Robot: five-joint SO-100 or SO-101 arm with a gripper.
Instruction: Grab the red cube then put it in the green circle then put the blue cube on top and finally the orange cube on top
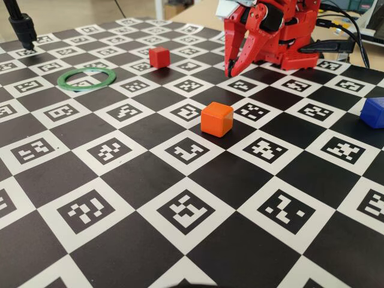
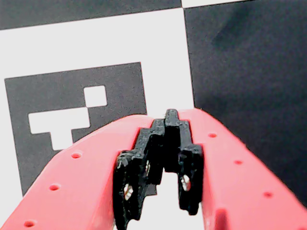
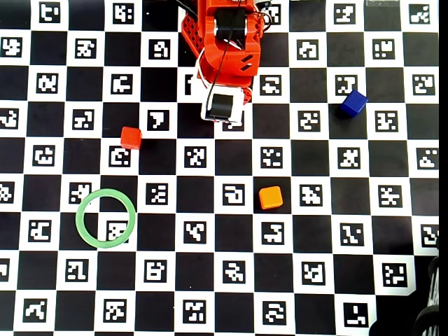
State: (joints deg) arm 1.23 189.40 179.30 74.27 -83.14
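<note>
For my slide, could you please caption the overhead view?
Red cube, blue cube and orange cube lie outside the empty green ring.

looks like a robotics lab bench, checkerboard marker mat [image 1: 120, 180] covering the table, cables [image 1: 354, 36] trailing behind, camera stand [image 1: 23, 29] in corner

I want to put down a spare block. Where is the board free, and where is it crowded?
Free: the whole near edge below the green ring and orange cube, and between those two. Crowded: the far edge around the arm's hand, near the red cube.
</note>
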